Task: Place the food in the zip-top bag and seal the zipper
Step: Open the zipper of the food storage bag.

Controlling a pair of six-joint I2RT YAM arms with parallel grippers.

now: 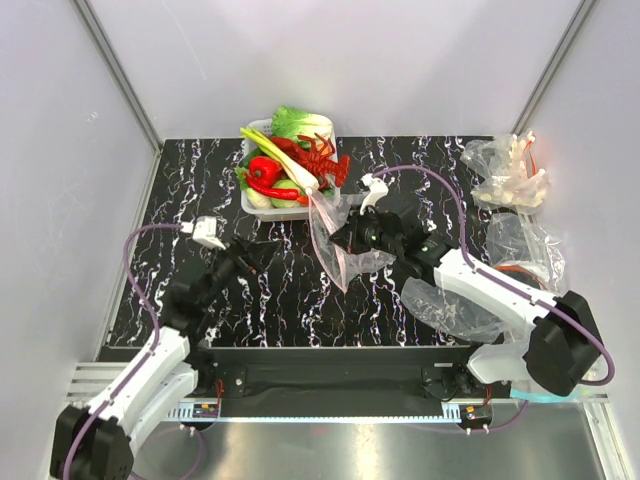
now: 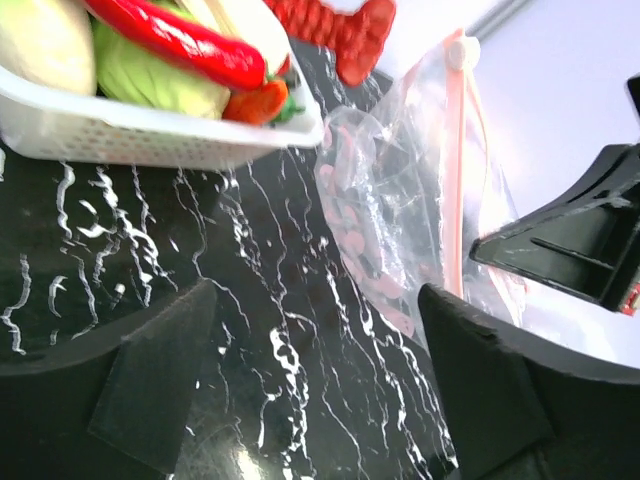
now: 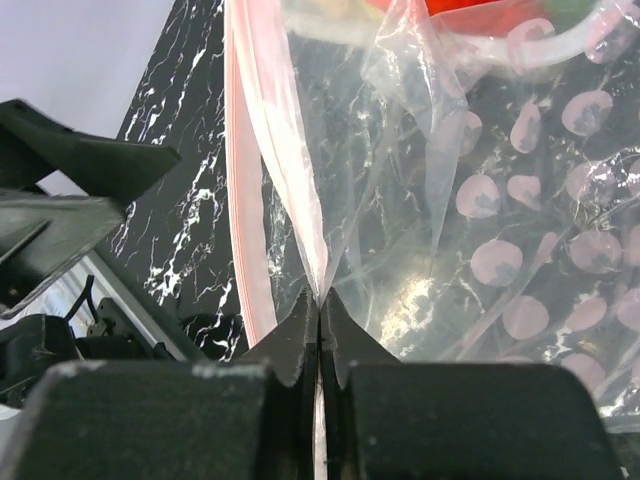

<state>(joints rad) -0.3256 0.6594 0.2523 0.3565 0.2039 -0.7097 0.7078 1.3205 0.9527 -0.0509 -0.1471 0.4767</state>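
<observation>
A black, white-veined marble-patterned desk carries a white perforated plastic basket at its far edge. On its right side lie three plain clear plastic bags: a crumpled one holding pale pieces in the far corner, a flatter one nearer, and another by the near edge. White wall panels enclose the desk

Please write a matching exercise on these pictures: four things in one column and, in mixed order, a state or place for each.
1 left gripper
2 right gripper
3 zip-top bag
4 red lobster

A in the white basket
B clear, with pale dots
C open, holding nothing
D shut on the zip-top bag

Pairs: 1-C, 2-D, 3-B, 4-A
</observation>
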